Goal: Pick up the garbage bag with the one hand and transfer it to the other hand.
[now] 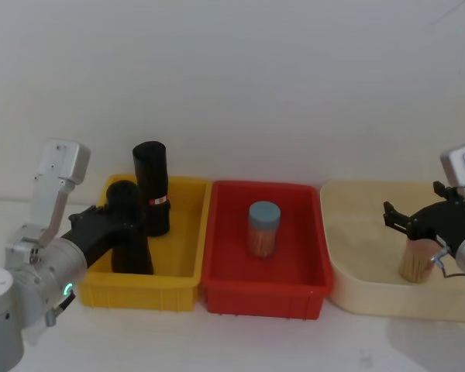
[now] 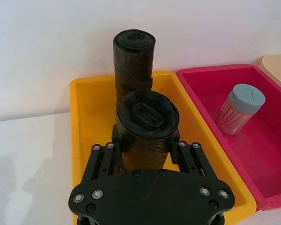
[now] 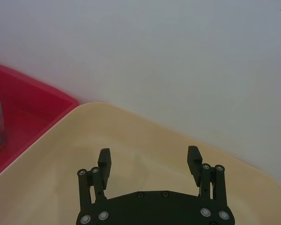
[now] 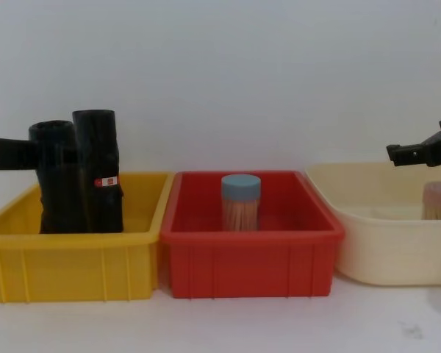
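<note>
Left gripper clamps the plain garbage bag, upright in the yellow bin, just beside the stickered roll. A straight lift should spare that neighbour. Right gripper hovers open over the cream tray.

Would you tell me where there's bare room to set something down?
Free: red bin floor around the toothpick jar; cream tray left of the right gripper. Crowded: yellow bin, where left gripper grips the garbage bag beside stickered roll.

matt garbage bag, glossy plast. yellow bin
</note>
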Motion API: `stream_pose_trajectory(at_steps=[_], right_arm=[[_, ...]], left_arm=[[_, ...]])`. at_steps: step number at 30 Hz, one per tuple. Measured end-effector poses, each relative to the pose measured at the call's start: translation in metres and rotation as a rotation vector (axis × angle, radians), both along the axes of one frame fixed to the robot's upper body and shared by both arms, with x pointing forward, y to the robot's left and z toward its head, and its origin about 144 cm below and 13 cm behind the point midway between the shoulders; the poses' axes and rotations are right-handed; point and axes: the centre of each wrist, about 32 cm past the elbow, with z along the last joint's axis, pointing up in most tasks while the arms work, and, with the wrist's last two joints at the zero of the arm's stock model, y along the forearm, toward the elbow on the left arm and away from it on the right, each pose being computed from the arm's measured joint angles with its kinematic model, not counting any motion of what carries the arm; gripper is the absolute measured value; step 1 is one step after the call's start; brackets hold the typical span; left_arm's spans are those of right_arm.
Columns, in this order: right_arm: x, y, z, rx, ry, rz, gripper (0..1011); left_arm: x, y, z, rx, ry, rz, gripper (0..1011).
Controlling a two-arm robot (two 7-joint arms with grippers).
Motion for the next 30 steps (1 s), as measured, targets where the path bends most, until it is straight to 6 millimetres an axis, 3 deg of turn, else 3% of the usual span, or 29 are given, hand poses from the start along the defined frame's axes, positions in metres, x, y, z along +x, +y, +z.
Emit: stream_pose_trajectory(at_steps=[16, 30], right_arm=[[0.0, 0.0, 0.0, 0.0, 0.0, 0.0, 1001], [0.0, 0.0, 0.0, 0.0, 0.0, 0.0, 1000]], left_arm=[[0.003, -0.001, 0.006, 0.007, -0.016, -0.003, 429], [0.017, -0.011, 0.057, -0.057, -0.142, -0.035, 370]])
